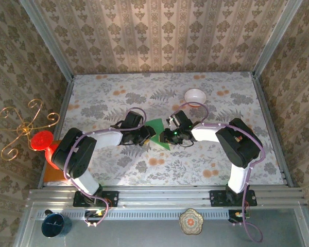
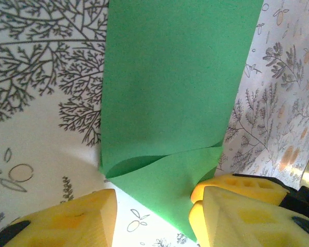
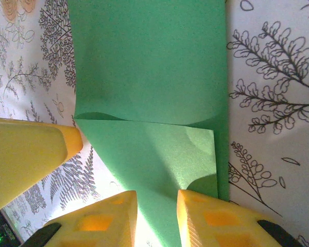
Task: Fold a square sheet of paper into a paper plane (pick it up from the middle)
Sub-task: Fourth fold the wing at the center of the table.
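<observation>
The square sheet of paper [image 1: 158,131] is bright green and lies on the floral tablecloth at mid-table, between my two grippers. One corner is folded over into a triangular flap [image 2: 170,175] [image 3: 154,154], loose and slightly lifted along its fold. My left gripper [image 1: 147,135] [image 2: 154,221] is open and low over the table. The flap's edge lies between its yellow fingers, against the right one. My right gripper [image 1: 170,135] [image 3: 157,216] is open with a narrow gap, its fingertips down on the flap. One finger of the other gripper shows at the left [image 3: 31,154].
A white bowl with a red rim [image 1: 195,96] stands at the back right of centre. An orange board [image 1: 54,175], a red object [image 1: 41,140] and a gold wire stand [image 1: 20,128] sit at the left edge. A blue cup [image 1: 55,225] rests on the front rail.
</observation>
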